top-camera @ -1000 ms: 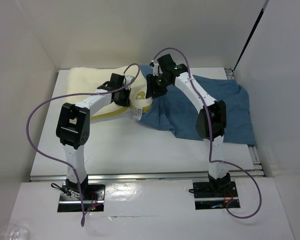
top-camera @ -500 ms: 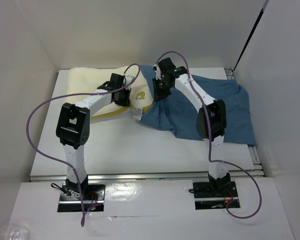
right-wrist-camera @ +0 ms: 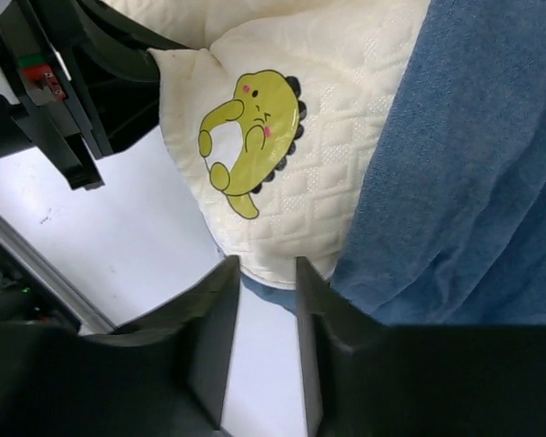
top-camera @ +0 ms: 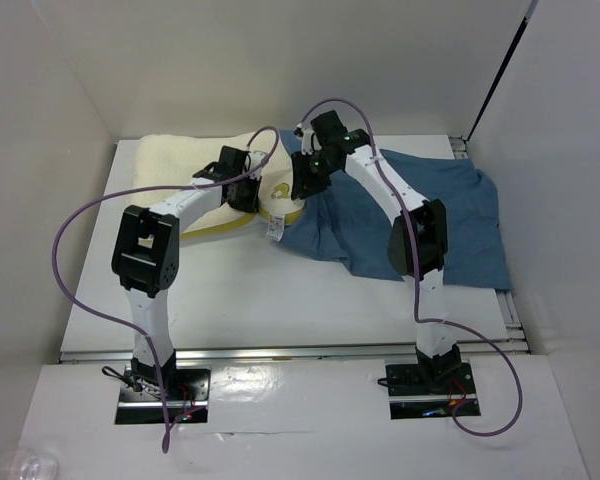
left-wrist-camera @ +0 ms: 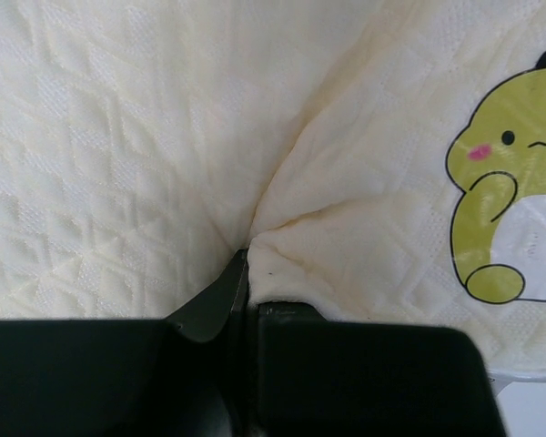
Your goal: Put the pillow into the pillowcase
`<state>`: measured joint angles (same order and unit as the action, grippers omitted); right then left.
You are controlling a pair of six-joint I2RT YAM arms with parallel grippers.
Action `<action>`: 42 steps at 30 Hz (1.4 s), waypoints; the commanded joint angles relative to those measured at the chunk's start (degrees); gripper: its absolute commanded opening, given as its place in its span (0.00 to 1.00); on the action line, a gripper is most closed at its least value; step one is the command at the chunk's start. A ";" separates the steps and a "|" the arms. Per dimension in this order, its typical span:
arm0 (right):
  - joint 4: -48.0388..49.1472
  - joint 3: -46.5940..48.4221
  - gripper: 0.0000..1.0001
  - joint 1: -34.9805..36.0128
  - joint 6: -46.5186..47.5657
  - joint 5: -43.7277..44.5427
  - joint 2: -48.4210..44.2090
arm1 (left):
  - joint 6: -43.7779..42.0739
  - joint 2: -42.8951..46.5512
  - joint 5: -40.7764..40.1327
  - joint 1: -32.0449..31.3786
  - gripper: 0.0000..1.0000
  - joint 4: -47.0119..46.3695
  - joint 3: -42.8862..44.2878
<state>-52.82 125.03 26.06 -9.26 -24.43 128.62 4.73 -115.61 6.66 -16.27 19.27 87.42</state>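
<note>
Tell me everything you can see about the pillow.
The pillow is cream-yellow quilted fabric, with a green cartoon creature print near one corner and a white tag at its edge. It lies at the far left of the table, that corner meeting the blue pillowcase. The left tool is shut on a pinched fold.

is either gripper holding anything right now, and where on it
The left gripper pinches a fold of fabric on the pillow, near its printed corner. The right gripper is open, holding nothing.
</note>
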 commanded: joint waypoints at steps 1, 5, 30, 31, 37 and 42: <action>0.61 0.40 0.40 0.57 0.47 3.75 -2.49 | 0.81 -1.81 -1.38 1.07 0.00 0.33 2.23; 0.61 -2.51 0.42 0.57 0.47 7.89 -4.95 | 0.81 -1.81 -0.85 1.07 0.00 0.33 2.23; 1.75 -4.28 0.31 -1.02 1.52 9.49 -1.98 | 1.33 -3.39 0.20 1.07 0.00 1.39 3.55; 2.27 -3.57 0.27 -1.02 1.52 7.92 -1.97 | 1.33 -3.39 0.20 1.07 0.00 1.39 3.55; 2.28 0.73 0.00 -0.40 2.83 -0.08 0.32 | 1.33 -2.86 0.20 1.07 0.00 1.39 2.50; 0.87 1.53 0.00 1.27 3.98 -2.65 -1.62 | 1.33 -2.86 0.20 1.07 0.00 1.39 2.50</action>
<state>-52.73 123.55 25.80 -6.50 -22.83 128.81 4.89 -117.38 7.81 -16.03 20.34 89.54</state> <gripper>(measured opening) 0.008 0.127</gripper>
